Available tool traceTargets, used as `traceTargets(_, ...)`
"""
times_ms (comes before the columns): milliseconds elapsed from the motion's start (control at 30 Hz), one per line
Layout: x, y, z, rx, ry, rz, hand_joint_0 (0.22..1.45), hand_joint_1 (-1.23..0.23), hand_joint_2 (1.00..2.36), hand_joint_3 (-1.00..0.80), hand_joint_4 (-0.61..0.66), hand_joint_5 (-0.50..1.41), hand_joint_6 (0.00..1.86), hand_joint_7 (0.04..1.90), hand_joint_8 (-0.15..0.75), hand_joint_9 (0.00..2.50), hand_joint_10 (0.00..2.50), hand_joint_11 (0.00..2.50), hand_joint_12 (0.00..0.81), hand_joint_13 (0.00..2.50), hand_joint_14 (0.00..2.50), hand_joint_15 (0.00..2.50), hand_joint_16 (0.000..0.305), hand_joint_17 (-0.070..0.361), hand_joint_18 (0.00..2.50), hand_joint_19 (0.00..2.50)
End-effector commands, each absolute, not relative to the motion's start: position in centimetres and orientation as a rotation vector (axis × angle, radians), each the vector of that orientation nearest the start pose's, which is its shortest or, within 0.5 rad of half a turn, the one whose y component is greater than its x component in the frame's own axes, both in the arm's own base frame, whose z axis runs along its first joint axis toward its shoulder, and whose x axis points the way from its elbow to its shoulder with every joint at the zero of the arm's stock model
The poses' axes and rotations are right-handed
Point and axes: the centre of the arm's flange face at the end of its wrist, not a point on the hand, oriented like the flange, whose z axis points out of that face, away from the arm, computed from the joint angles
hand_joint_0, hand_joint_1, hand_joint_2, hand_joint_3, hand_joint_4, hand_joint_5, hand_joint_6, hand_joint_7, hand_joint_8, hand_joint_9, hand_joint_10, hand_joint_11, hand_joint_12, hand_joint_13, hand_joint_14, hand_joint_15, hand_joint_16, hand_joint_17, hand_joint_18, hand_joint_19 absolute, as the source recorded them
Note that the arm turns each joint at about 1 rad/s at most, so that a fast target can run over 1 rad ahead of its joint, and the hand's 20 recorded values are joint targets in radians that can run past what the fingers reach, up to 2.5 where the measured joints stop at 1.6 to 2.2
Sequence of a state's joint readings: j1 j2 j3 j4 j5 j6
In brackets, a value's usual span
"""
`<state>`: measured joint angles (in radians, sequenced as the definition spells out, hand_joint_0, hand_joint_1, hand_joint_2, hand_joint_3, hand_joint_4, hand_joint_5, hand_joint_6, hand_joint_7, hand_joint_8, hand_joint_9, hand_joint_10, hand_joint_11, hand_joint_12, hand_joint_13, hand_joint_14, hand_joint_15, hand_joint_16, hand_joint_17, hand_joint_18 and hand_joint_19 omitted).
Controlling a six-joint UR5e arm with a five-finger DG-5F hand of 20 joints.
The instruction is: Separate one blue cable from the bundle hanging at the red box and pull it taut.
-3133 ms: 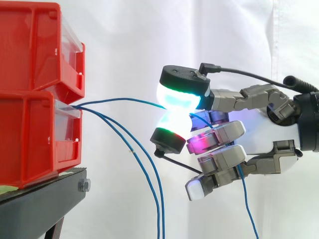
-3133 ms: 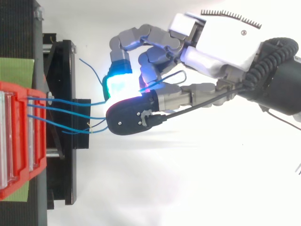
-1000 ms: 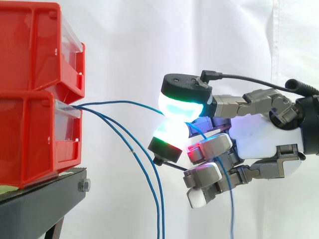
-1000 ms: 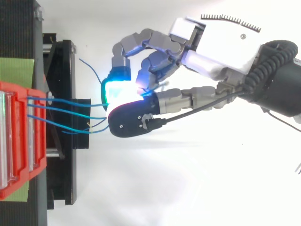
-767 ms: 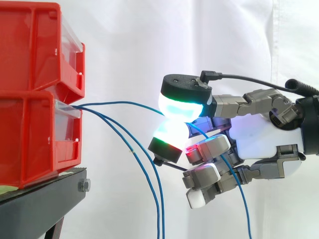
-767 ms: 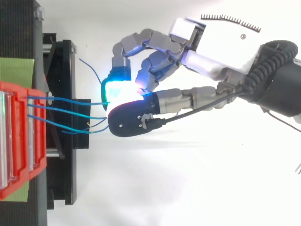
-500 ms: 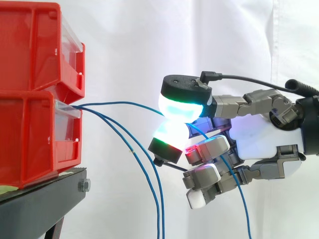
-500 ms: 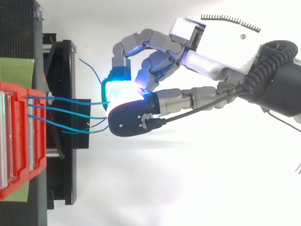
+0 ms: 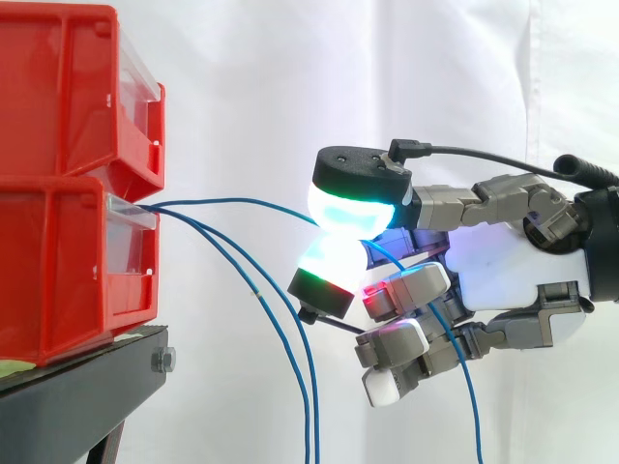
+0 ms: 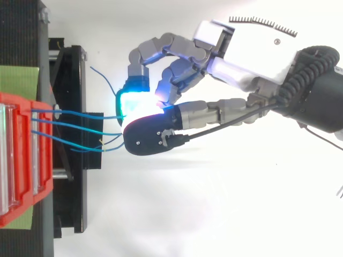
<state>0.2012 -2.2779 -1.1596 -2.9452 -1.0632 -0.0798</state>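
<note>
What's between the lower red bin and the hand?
Side view: the pinched blue cable spans from the lower red bin to the hand; two loose blue cables droop beneath.

Hand (image 9: 513,271) level, in tight pinch

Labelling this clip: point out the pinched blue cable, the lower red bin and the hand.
pinched blue cable (image 9: 232,198), side view, its arched free span.
lower red bin (image 9: 58,271), side view, its side wall.
hand (image 9: 513,266), side view, its white palm.

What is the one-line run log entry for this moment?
hand: shut on blue cable | tension: slightly bowed, not taut | other cables: hang from red box
</note>
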Motion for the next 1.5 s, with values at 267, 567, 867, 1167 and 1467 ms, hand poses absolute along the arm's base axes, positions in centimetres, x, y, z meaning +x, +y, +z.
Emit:
traceTargets(267, 74.96, -3.28, 26.33, 1.329, 1.108, 0.851, 0.59, -0.73, 1.02, -0.15, -0.01, -0.15, 0.90, 1.14, 0.243, 0.89, 0.81, 1.42, 0.345, 1.08, 0.00, 1.53, 0.051, 0.115, 0.66, 0.76)
traceTargets(567, 74.92, -3.28, 26.26, 1.329, 1.110, 0.850, 0.59, -0.73, 1.02, -0.15, -0.01, -0.15, 0.90, 1.14, 0.249, 0.89, 0.80, 1.43, 0.341, 1.08, 0.00, 1.54, 0.051, 0.115, 0.67, 0.76)
traceTargets(867, 74.92, -3.28, 26.26, 1.329, 1.110, 0.850, 0.59, -0.73, 1.02, -0.16, -0.01, -0.15, 0.90, 1.13, 0.242, 0.89, 0.79, 1.44, 0.341, 1.08, 0.00, 1.53, 0.051, 0.115, 0.67, 0.76)
traceTargets(1167, 74.92, -3.28, 26.26, 1.329, 1.110, 0.850, 0.59, -0.73, 1.02, -0.16, -0.02, -0.15, 0.90, 1.13, 0.245, 0.89, 0.78, 1.45, 0.339, 1.08, 0.00, 1.54, 0.051, 0.114, 0.66, 0.76)
traceTargets(1467, 74.92, -3.28, 26.26, 1.329, 1.110, 0.850, 0.59, -0.73, 1.02, -0.16, -0.02, -0.15, 0.90, 1.13, 0.251, 0.90, 0.77, 1.45, 0.339, 1.08, 0.00, 1.54, 0.051, 0.115, 0.67, 0.75)
